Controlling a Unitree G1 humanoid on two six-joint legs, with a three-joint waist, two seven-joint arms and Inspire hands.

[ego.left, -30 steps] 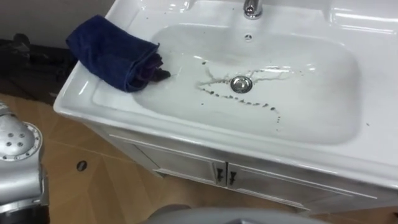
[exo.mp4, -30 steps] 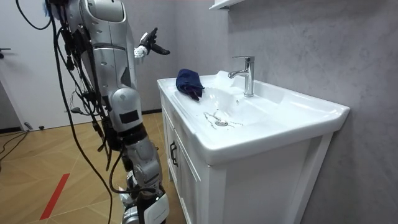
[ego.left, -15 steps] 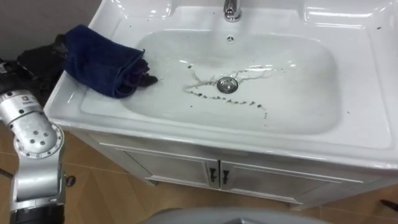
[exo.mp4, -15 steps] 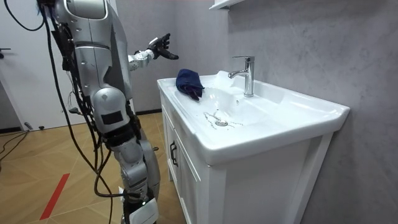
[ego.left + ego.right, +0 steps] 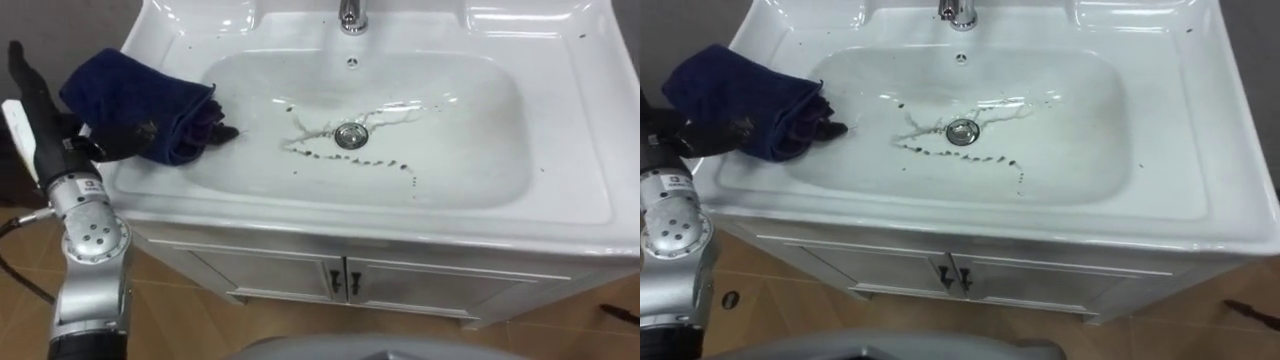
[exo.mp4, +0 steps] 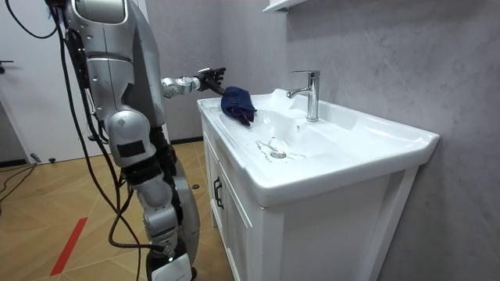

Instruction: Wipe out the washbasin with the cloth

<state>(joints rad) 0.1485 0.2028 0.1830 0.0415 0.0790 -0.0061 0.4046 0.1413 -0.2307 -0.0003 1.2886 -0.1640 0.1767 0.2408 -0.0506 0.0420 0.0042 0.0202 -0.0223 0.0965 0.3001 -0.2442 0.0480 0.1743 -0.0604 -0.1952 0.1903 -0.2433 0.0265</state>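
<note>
- One step is in hand here: the pickup. Your left hand (image 5: 78,140) has its fingers at the near edge of the dark blue folded terry cloth (image 5: 140,95). They look stretched out along the fabric rather than curled round it, so I judge nothing is gripped yet.
- The cloth sits on the left rim of the white ceramic basin (image 5: 565,170). Its loose, bunched end hangs over the inner slope towards the bowl.
- Next, I think you need to close the fingers and thumb on a thick fold, not on a single layer. A thin pinch would probably let the rest trail or unfold when you lift.
- Then carry the cloth down into the bowl, towards the round chrome drain (image 5: 348,135).
- The wiping itself has not begun. A wavy line of dark streaks and specks (image 5: 370,163) runs across the bottom of the bowl, beside and just in front of the drain, and a few spots dot the slope nearer the cloth.
- The cloth looks soft and thick, folded into several layers, so it should squash under the palm and cover a broad patch on each pass.
- The chrome tap (image 5: 351,14) stands at the back rim, well apart from the dirt and out of the likely wiping path.
</note>
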